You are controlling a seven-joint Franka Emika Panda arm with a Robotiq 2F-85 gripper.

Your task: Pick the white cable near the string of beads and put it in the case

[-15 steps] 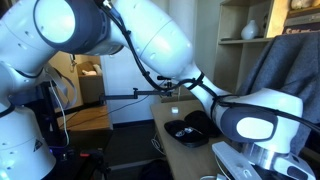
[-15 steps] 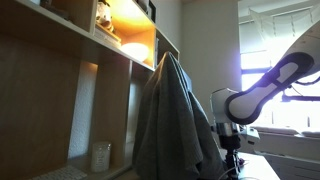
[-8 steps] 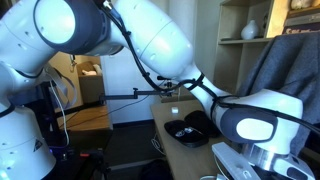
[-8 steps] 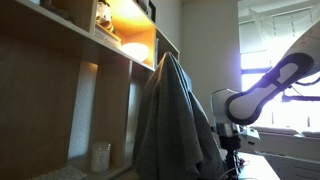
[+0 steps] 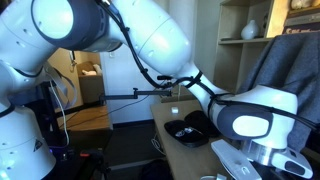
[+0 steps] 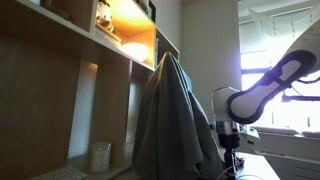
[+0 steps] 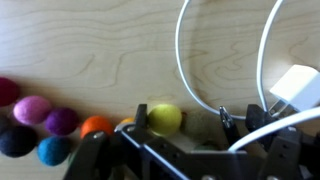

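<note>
In the wrist view my gripper (image 7: 183, 121) is open, low over a wooden table. The white cable (image 7: 181, 60) lies in loose loops ahead of it, and one strand passes by the right finger. A white plug (image 7: 296, 87) lies at the right. A string of coloured felt beads (image 7: 48, 122) runs along the lower left, and its yellow-green bead (image 7: 164, 118) sits between my fingers, close to the left one. The black case (image 5: 190, 128) lies open on the table in an exterior view, beyond the wrist (image 5: 250, 122). The fingertips are hidden in only one exterior view.
A large grey cloth (image 6: 175, 115) hangs over a chair beside the arm (image 6: 243, 103); it also shows in an exterior view (image 5: 280, 65). Wooden shelves (image 6: 110, 40) with a lit niche stand behind.
The wrist has shifted very slightly in one exterior view. Otherwise nothing has visibly changed.
</note>
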